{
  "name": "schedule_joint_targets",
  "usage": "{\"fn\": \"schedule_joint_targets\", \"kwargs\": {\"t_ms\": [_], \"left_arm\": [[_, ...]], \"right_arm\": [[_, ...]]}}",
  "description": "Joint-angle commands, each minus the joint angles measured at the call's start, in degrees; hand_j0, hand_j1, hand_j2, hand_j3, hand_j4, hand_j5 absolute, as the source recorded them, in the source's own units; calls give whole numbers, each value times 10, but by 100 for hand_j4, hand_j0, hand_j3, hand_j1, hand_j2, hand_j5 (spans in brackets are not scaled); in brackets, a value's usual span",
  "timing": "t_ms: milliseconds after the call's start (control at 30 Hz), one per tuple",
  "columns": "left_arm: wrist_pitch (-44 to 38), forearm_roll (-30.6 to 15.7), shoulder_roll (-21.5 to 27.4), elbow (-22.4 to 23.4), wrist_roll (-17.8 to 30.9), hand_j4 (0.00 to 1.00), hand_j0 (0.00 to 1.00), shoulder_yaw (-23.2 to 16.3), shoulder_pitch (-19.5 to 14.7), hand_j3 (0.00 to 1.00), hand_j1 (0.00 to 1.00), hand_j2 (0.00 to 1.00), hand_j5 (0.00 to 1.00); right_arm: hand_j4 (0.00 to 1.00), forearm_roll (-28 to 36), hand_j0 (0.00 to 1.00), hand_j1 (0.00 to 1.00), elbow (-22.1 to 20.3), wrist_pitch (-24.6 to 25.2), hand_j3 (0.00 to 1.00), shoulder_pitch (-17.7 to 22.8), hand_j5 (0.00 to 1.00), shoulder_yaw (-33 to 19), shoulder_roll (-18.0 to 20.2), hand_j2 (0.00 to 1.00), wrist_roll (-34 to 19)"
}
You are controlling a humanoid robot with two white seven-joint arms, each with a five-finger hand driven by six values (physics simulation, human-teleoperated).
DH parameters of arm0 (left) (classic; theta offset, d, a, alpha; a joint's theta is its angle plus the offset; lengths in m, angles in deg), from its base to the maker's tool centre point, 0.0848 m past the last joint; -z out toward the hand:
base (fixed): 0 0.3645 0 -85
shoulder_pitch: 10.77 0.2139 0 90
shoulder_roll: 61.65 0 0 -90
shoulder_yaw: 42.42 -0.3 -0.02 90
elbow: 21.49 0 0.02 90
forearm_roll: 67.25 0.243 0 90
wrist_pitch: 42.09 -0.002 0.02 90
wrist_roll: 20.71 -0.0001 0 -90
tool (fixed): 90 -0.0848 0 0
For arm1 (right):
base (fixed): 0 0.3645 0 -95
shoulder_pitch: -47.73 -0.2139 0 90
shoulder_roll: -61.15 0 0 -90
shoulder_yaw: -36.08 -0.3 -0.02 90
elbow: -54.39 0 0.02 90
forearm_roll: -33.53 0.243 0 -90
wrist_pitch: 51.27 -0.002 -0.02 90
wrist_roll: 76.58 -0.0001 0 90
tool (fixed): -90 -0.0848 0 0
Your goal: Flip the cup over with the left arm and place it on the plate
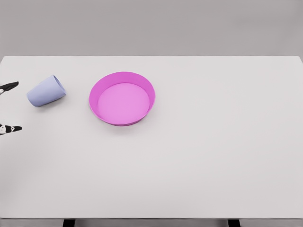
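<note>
Single head view, high, angled down over white table (199,156); far edge near top, near edge at bottom, left and right sides cut off

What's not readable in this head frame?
- Left hand: only two dark fingertips show; the left edge cuts off the rest, so its grip is unclear.
- Right arm: out of view.
- Cup: lying on its side, inside hidden.
- Plate: fully visible.

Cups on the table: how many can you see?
1. The cup lies tipped on its side near the table's left edge, just left of the pink plate and apart from it. Nothing in view could hide another.
</note>
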Motion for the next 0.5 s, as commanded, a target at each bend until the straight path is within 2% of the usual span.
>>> {"fn": "schedule_joint_targets", "kwargs": {"t_ms": [0,67,133,167,267,333,467], "left_arm": [[-2,-10,-15,-23,1,100,100,29,3,100,100,100,100],[-2,-11,-15,-36,0,100,100,34,7,100,100,100,100],[-2,-11,21,-37,-3,100,100,27,7,100,100,100,100],[-2,-6,28,-38,-3,100,100,21,2,100,100,100,100],[-2,-1,37,-87,-2,100,100,3,-10,100,100,100,100],[-2,9,60,-93,-2,100,100,-7,-32,100,100,100,100],[-2,6,99,-93,-2,100,100,-77,-53,100,100,100,100]], "right_arm": [[100,0,100,100,0,0,100,0,100,0,0,100,0],[100,0,100,100,0,0,100,-1,100,0,0,100,0],[100,0,100,100,0,1,100,0,100,0,0,100,0],[100,0,100,100,0,0,100,0,100,0,0,100,0],[100,0,100,100,0,0,100,0,100,0,0,100,0],[100,0,100,100,0,0,100,0,100,0,0,100,0],[100,0,100,100,0,1,100,0,100,0,0,100,0]]}}
